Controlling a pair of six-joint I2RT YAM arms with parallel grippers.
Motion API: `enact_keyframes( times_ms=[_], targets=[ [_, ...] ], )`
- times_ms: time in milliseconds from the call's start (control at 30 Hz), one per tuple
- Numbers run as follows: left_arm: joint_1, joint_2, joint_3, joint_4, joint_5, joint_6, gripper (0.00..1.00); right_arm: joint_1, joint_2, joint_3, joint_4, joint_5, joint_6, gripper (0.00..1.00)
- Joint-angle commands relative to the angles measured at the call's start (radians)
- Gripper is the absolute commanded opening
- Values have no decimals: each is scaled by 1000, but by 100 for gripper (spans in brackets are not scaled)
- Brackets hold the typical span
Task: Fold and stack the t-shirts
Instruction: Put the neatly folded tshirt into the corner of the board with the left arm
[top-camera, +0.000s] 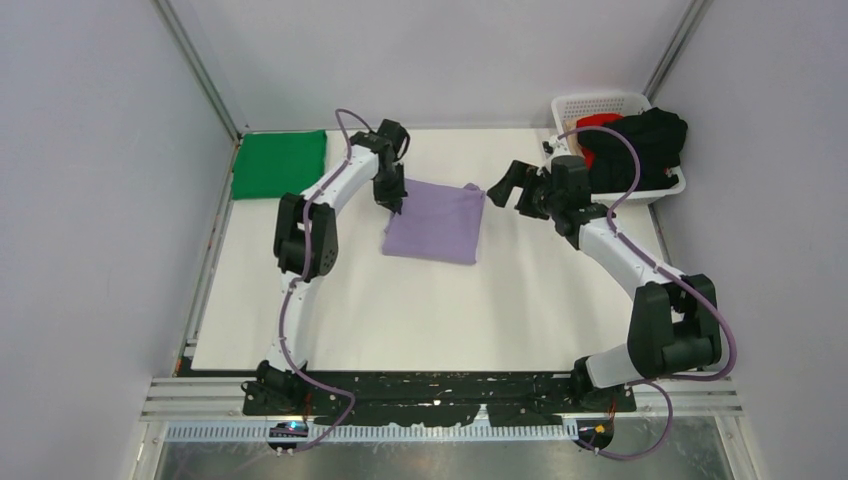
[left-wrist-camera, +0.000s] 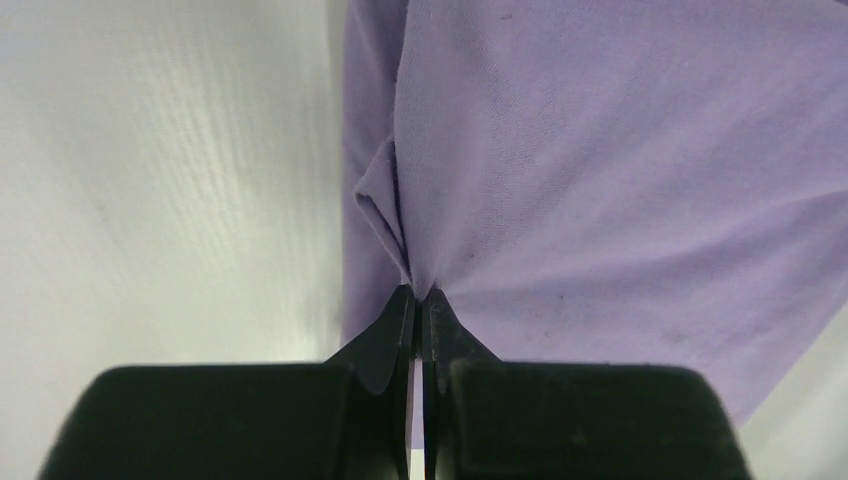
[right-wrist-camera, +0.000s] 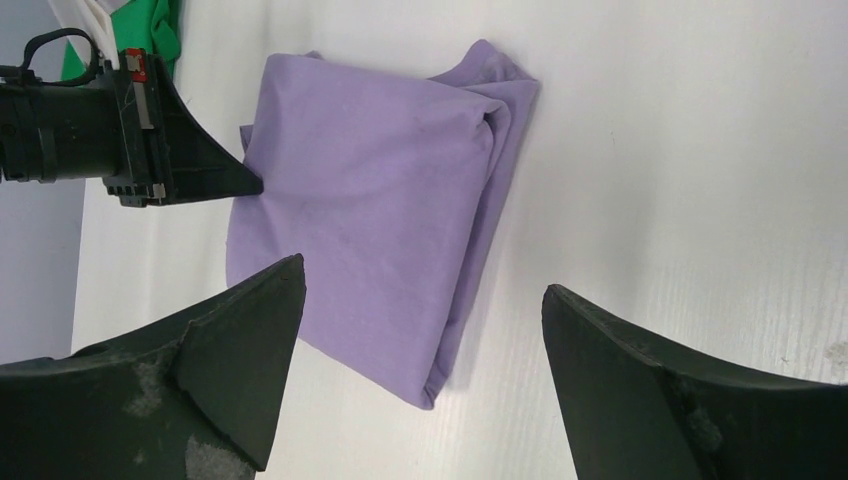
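Lavender folded shirt (top-camera: 435, 222): our left end effector (left-wrist-camera: 418, 292) pinches its left edge, presumably for stacking; right end effector (right-wrist-camera: 420, 285) spread.

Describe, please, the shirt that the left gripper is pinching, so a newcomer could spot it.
On the white table, look at the middle of the far half. A folded t-shirt lies there, its left edge pinched by the left gripper. It alone is lavender-purple: the green shirt lies far left, the black shirt and red shirt sit in the basket.
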Motion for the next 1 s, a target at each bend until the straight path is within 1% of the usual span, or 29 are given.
enact_keyframes(
  times_ms=[0, 100, 233, 333, 400, 533, 633, 667, 700, 733, 767, 800, 833, 967],
  targets=[
    [4, -67, -5, -66, -216, 78, 0, -5, -52, -7, 45, 22, -28, 95],
    [30, -114, -66, -33, -282, 95, 0, -5, -58, -9, 44, 41, -36, 95],
    [58, -130, -78, -37, -322, 159, 0, -5, -66, -8, 44, 68, -49, 95],
    [74, -145, -137, -36, -261, 180, 0, -5, -64, -9, 43, 87, -60, 95],
    [83, -178, -209, -23, -261, 166, 0, -5, -61, -7, 39, 93, -65, 95],
    [112, -277, -384, 57, -223, 142, 0, -5, -53, 1, 31, 95, -75, 96],
    [134, -336, -481, 131, -178, 126, 0, -5, -44, 7, 25, 89, -83, 95],
    [143, -340, -494, 151, -160, 113, 2, -4, -42, 7, 26, 89, -83, 95],
    [153, -341, -497, 154, -139, 97, 13, -4, -38, 8, 26, 89, -83, 96],
    [161, -337, -496, 155, -117, 85, 29, -5, -37, 8, 27, 87, -84, 95],
    [169, -334, -496, 157, -104, 72, 38, -5, -36, 8, 25, 87, -86, 96],
    [176, -334, -502, 161, -96, 65, 44, -5, -34, 10, 24, 88, -86, 95],
    [181, -340, -509, 164, -95, 55, 49, -5, -33, 10, 23, 89, -88, 96],
    [197, -389, -604, 214, -108, 2, 55, -5, -26, 12, 22, 91, -88, 96]
  ],
)
